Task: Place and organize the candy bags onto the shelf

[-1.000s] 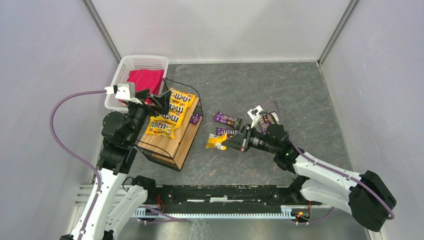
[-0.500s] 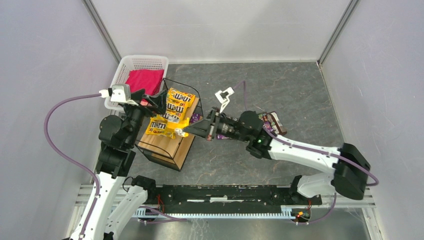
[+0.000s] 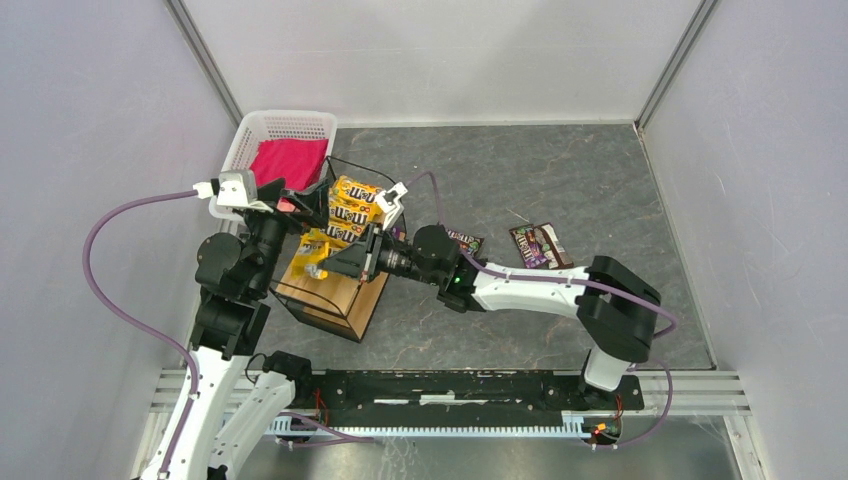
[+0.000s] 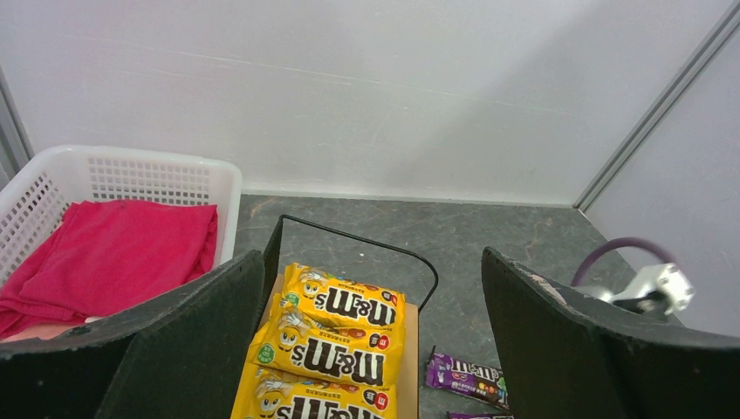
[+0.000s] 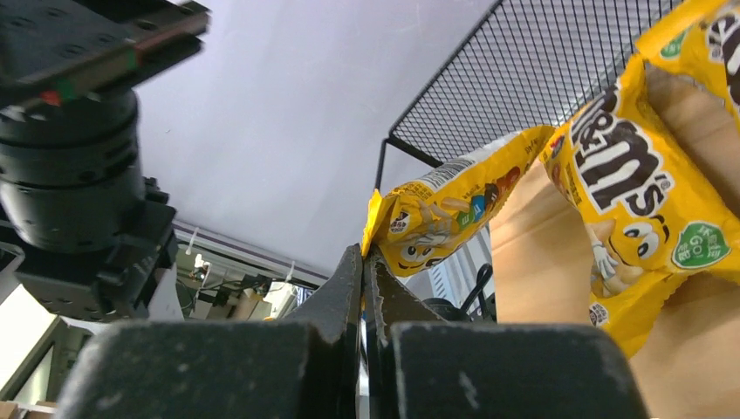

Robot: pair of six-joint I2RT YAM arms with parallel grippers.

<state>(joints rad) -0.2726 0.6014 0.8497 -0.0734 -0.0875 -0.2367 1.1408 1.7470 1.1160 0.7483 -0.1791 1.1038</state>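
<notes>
The shelf (image 3: 340, 292), black wire with a wooden plank, stands at the left. Yellow candy bags (image 3: 357, 203) lie in a row on its top plank (image 4: 408, 349); three show in the left wrist view (image 4: 330, 351). My right gripper (image 3: 338, 262) is shut on the edge of another yellow bag (image 3: 312, 252) and holds it over the shelf's near end. In the right wrist view my right gripper (image 5: 366, 255) pinches that bag (image 5: 454, 202) by its corner. My left gripper (image 3: 305, 200) is open and empty (image 4: 371, 262) above the shelf's far end.
A white basket (image 3: 285, 120) with a pink cloth (image 3: 290, 160) stands behind the shelf. A purple bag (image 3: 463, 239) and a dark bag (image 3: 540, 245) lie on the floor to the right. The purple one shows in the left wrist view (image 4: 467, 375).
My right arm has swung left, carrying the yellow bag from the floor to over the shelf's near end. The left arm has hardly moved.
</notes>
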